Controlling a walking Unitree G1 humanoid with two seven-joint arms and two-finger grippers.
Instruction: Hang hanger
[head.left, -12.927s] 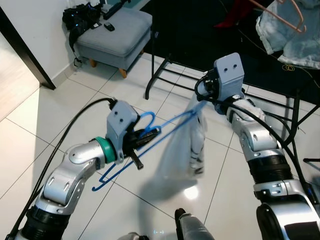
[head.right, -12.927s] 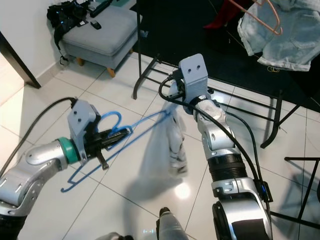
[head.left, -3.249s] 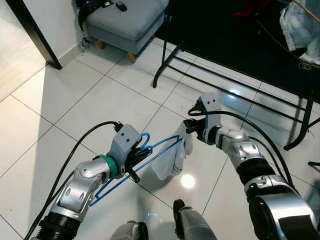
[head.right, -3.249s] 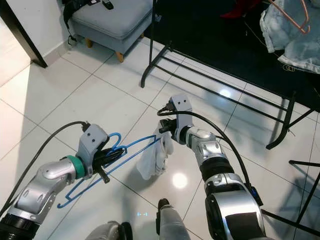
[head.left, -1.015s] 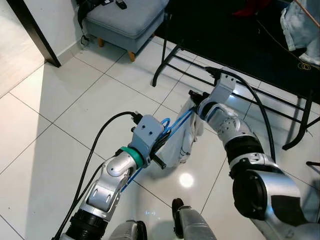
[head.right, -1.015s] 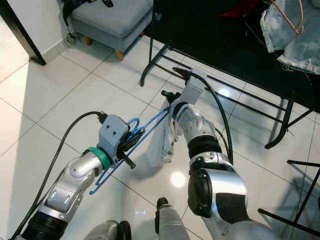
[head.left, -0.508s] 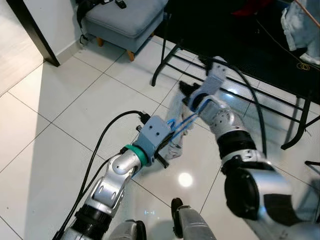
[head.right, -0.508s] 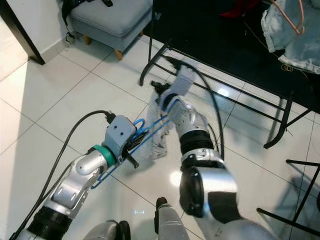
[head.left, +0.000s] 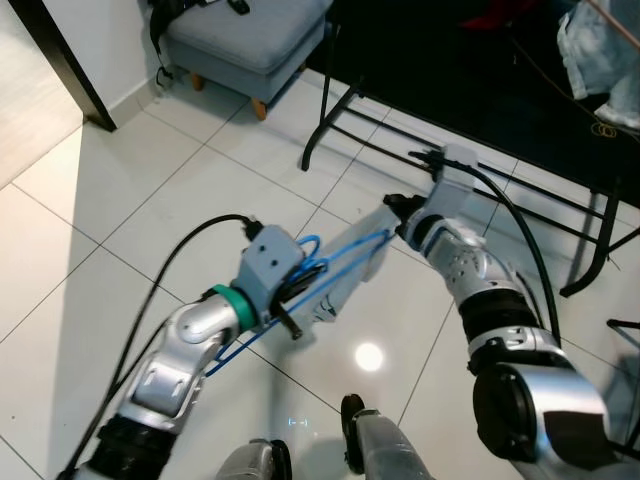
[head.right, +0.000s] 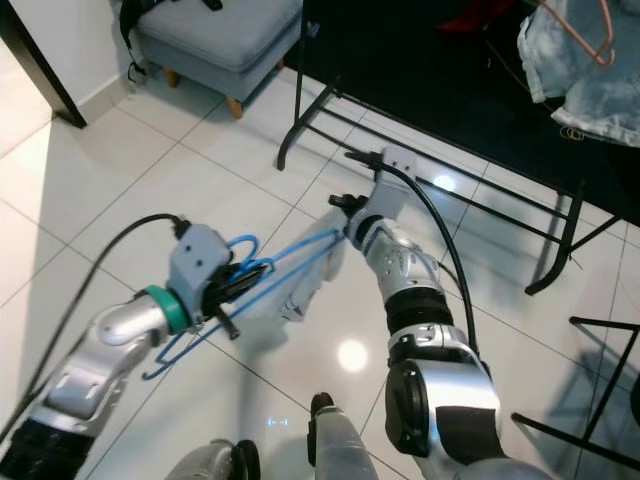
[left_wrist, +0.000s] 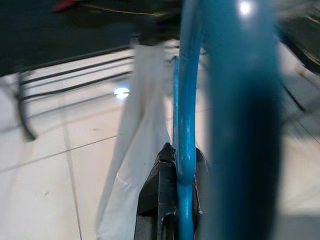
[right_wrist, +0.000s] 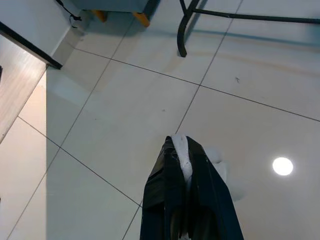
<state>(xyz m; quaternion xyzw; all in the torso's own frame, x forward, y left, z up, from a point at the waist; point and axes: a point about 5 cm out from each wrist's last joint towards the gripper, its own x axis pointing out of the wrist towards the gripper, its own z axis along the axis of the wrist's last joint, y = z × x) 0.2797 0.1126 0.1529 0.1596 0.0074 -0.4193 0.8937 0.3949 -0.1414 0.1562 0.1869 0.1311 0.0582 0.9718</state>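
Nearest to the robot, the left gripper (head.left: 290, 290) is closed on the blue hanger (head.left: 320, 268), close to its hook. The left wrist view shows the blue wire pinched between the black fingers (left_wrist: 159, 192). The hanger is held low above the white tiled floor (head.left: 120, 220), and it lies almost flat, slanting from the left arm toward the right arm.

A white garment (head.left: 345, 285) hangs beside the far part of the hanger, not on it. The right gripper (head.left: 395, 222) is at the far end of the hanger, and its fingers are closed on a fold of this white cloth, as the right wrist view shows (right_wrist: 184, 160). So the left arm carries the hanger, and the right arm carries the cloth.

Further away stands a black metal frame (head.left: 330, 115) with dark space under it; it looks like a rack or a table, I cannot tell which. Behind it, on the left, is a grey footstool (head.left: 250, 40). At the top right some light denim clothing (head.right: 575, 60) lies with a copper-coloured hanger (head.right: 580, 30).

I judge that the step in hand is dressing the hanger, or carrying it with the garment; hanging is not yet done. The next move probably needs the cloth to sit well on the hanger, then the right gripper must let go, and the left arm must lift the hook to a rail.
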